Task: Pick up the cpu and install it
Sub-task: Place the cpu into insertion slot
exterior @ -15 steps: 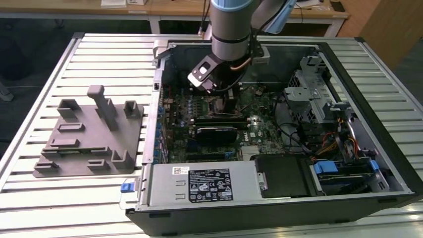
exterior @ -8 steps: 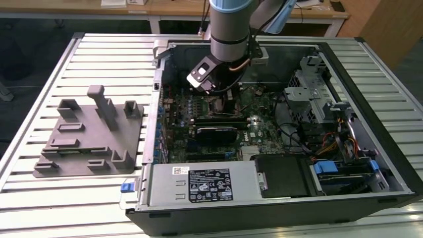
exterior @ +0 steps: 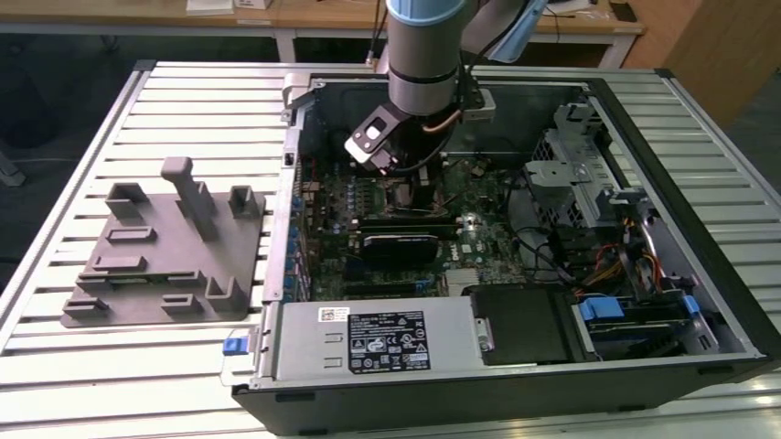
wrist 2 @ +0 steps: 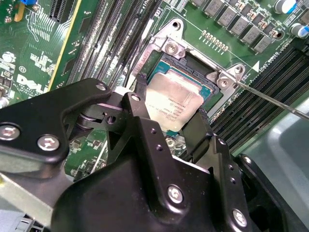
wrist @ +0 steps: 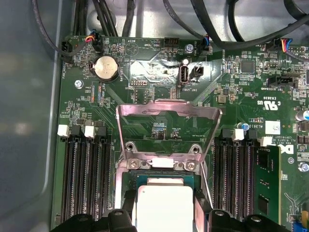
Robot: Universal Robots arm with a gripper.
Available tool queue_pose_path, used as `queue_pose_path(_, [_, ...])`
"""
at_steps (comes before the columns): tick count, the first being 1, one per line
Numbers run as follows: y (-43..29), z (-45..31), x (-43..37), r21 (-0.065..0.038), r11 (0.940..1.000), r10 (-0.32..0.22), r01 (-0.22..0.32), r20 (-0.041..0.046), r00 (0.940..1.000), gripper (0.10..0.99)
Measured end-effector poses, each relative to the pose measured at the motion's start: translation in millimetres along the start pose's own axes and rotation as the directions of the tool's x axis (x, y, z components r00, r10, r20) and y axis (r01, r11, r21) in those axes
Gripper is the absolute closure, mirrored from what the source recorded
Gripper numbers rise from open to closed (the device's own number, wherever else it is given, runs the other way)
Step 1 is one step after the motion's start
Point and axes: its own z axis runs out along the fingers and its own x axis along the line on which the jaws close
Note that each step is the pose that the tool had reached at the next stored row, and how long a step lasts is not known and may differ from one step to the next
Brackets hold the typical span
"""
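The cpu (wrist 2: pixel 176 99), a small square chip with a silvery top, sits level over the open motherboard socket (wrist 2: pixel 170 47), within its metal frame. My gripper (wrist 2: pixel 169 110) has a black finger against each of two opposite edges of the chip and looks shut on it. In the first wrist view the cpu (wrist: pixel 164 204) lies between the same fingers (wrist: pixel 128 203), just below the raised load plate (wrist: pixel 169 108). In the exterior view the gripper (exterior: pixel 409 178) reaches down into the open computer case (exterior: pixel 683 101) over the motherboard.
Memory slots (wrist: pixel 87 179) flank the socket on both sides, one holding a module (wrist: pixel 266 183). The socket's thin lever wire (wrist 2: pixel 270 96) sticks out sideways. A grey holder block (exterior: pixel 165 251) lies on the slatted table at the exterior view's left. Cables and drive cages fill the case's right side.
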Motion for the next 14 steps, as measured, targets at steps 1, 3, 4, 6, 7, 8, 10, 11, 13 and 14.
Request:
queue_pose_path(1, [0.0,0.7,0.1,0.0,1.0,0.0,0.0,-0.0004,1.0,0.541])
queue_pose_path(3, [-0.1,1.2,0.0,0.0,1.0,0.0,0.0,0.0002,1.0,0.541])
queue_pose_path(4, [-0.1,1.2,0.0,0.0,1.0,0.0,0.0,0.0001,1.0,0.541])
queue_pose_path(6, [-0.1,1.2,0.0,0.0,1.0,0.0,0.0,0.0002,1.0,0.541])
queue_pose_path(7, [-0.1,1.3,0.0,0.0,1.0,0.0,0.0,0.0001,1.0,0.541])
queue_pose_path(8, [-0.1,1.3,0.0,0.0,1.0,0.0,0.0,0.0,1.0,0.541])
queue_pose_path(10, [-0.1,1.3,0.0,0.0,1.0,0.0,0.0,0.0,1.0,0.541])
queue_pose_path(11, [0.0,1.4,0.1,0.0,1.0,0.0,0.0,-0.0003,1.0,0.533])
queue_pose_path(13, [-0.1,1.5,0.1,0.0,1.0,0.0,0.0,-0.0002,1.0,0.533])
queue_pose_path(14, [-0.1,1.4,0.0,0.0,1.0,0.0,0.0,-0.0001,1.0,0.471])
